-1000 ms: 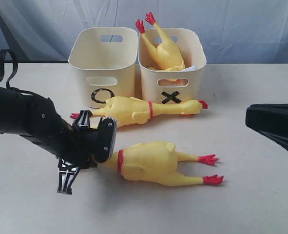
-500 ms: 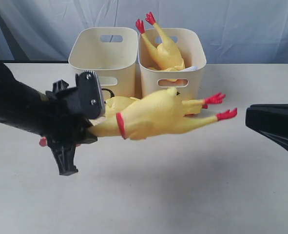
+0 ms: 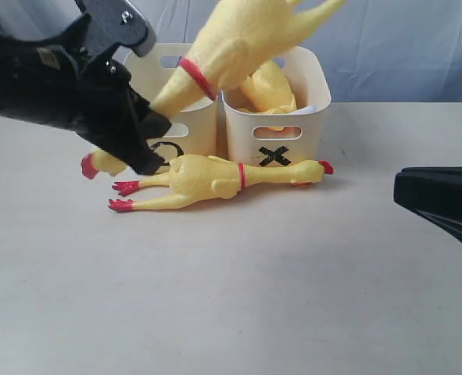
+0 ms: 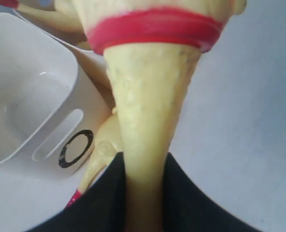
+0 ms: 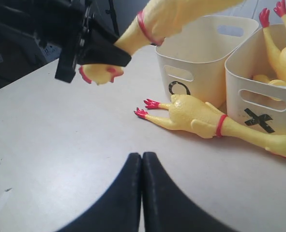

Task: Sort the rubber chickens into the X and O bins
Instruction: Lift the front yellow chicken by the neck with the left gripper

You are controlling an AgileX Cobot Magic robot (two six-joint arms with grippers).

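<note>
Your left tool (image 3: 148,125) is clamped part-way closed on the neck of the larger chicken (image 3: 238,39). A moment ago that chicken lay on the table (image 3: 293,297). Now it hangs tilted in the air, its body slanting up over the O bin (image 3: 195,129). The second chicken (image 3: 207,178) lies unmoved before both bins. The third chicken (image 3: 270,87) stays in the X bin (image 3: 309,117). Your right tool (image 5: 142,193) is fully closed and empty.
</note>
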